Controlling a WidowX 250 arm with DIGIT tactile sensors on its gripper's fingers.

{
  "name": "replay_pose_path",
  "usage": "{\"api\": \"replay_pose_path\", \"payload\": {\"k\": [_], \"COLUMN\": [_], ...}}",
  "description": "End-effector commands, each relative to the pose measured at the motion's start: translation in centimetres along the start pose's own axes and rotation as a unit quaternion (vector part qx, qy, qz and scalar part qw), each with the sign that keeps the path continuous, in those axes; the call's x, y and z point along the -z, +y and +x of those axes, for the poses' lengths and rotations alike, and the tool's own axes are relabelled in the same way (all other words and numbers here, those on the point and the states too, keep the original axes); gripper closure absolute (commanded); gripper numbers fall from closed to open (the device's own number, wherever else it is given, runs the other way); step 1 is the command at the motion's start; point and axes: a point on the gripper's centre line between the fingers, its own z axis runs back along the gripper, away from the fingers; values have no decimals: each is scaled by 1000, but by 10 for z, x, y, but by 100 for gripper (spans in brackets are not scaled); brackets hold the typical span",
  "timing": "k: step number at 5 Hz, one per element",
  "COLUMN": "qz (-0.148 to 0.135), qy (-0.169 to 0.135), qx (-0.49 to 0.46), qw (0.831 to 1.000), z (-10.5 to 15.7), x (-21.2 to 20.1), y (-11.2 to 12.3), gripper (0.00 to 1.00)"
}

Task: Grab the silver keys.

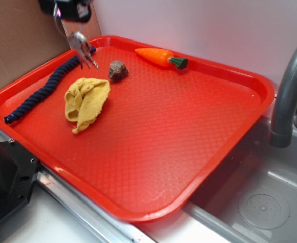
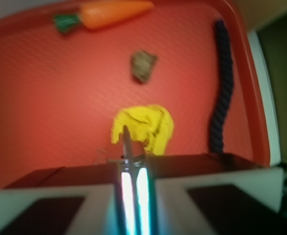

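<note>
The silver keys [image 1: 82,48] look small, hard and light, so they should be easy to carry, but the smooth metal is likely slippery and the loose keys can swing on their ring. I think the best place to hold them is up at the ring or the flat tops, where they join, and that seems to be where they are held now. They hang in the air at the far left of the red tray [image 1: 153,157], over the far end of the dark blue rope [image 1: 47,88] and not touching it. They look shiny and grey, a little bunch with thin pointed tips hanging down, and a thin wire loop goes up from them. In the wrist view the keys show as bright shiny strips right in the middle, squeezed between the two pale fingers [image 2: 55,203]. So the gripper [image 2: 132,188] is pressed together on the keys; in the side view only its dark bottom shows at the top edge. Under and nearer than the keys, the yellow cloth [image 1: 86,103] lies in a crumpled heap on the tray. A small brown rock [image 1: 118,70] sits just right of the keys, and the toy carrot [image 1: 161,57] lies farther right by the far edge. A grey tap [image 1: 290,91] stands past the right side of the tray.
</note>
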Motion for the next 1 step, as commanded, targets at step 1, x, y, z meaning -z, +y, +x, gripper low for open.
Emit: {"api": "replay_pose_path", "payload": {"k": [1], "qz": [-9], "qy": [-12], "qx": [-11], "qw": [1000], "z": [23], "x": [-13], "y": [-9], "gripper": [100]}}
